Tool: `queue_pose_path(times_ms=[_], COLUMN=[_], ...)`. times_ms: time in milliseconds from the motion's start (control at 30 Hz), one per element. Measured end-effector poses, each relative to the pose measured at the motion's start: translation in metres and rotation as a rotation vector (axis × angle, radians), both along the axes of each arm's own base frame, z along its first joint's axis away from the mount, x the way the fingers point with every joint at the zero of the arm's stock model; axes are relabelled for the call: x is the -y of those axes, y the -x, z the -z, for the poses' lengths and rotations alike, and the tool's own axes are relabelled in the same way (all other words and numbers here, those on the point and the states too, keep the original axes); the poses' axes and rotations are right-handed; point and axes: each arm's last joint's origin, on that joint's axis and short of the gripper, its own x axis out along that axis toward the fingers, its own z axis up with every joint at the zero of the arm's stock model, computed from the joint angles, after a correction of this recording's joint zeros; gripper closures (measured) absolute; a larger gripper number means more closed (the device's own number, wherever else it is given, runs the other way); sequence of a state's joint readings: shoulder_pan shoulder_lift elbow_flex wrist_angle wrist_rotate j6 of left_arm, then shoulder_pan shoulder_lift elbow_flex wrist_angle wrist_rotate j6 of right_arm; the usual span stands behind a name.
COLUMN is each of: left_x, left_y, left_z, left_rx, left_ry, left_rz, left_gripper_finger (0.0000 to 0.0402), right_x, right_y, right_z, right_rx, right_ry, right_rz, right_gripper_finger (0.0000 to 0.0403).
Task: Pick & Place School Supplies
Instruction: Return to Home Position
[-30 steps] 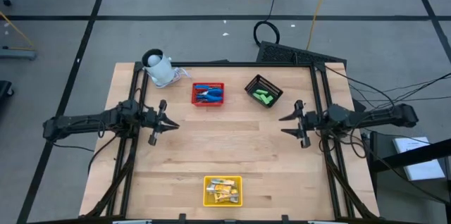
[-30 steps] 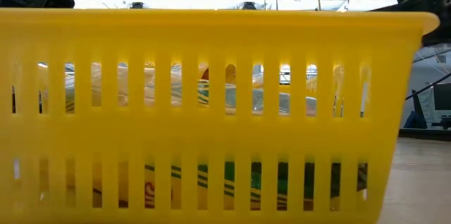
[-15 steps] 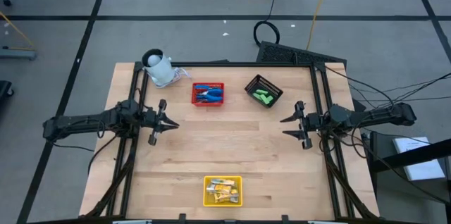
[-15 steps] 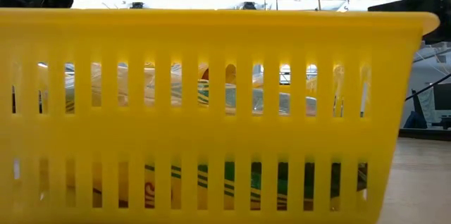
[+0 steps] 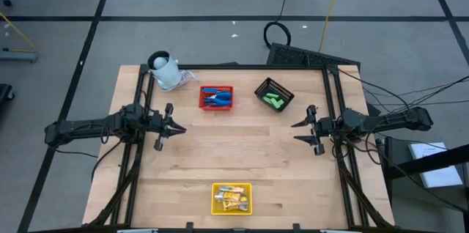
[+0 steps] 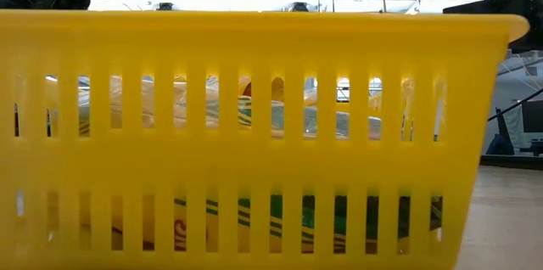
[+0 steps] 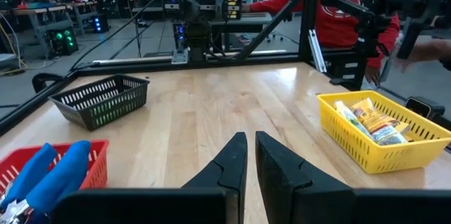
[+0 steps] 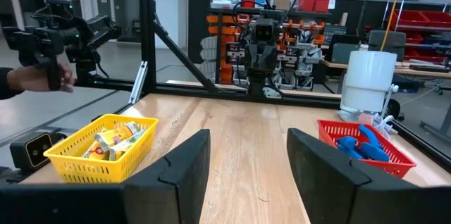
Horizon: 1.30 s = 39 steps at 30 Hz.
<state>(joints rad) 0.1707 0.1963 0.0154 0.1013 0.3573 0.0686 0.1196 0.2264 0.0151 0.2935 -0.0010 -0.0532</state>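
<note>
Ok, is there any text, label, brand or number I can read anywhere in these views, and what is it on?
No text can be read in any view.
Yellow packets in the yellow basket: printing shows, but it is too blurred to read.

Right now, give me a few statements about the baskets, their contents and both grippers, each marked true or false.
1. The yellow slotted plastic basket holds the yellow-orange crayon packets. True.
2. The right gripper grips a green block. False: it is open and empty; the bright green blocks lie in the black mesh basket.
3. The blue-handled tools lie in the black mesh basket. False: they lie in the red mesh basket.
4. The left gripper is shut and empty. True.
</note>
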Motion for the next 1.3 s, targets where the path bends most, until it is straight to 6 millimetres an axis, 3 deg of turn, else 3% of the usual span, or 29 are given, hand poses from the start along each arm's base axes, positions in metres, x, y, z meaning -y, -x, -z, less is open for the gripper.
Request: queue_pose_path(times_ms=[1300], left_x=[0.0], left_y=[0.0], left_z=[-0.0002], left_rx=[-0.004], left_ry=[0.024], left_rz=[-0.002], left_gripper_finger=[0.0364], right_x=[0.0], right_y=[0.0], right_z=[0.0], right_rx=[0.0], right_ry=[0.0], right_rz=[0.0], right_gripper_finger=[0.022])
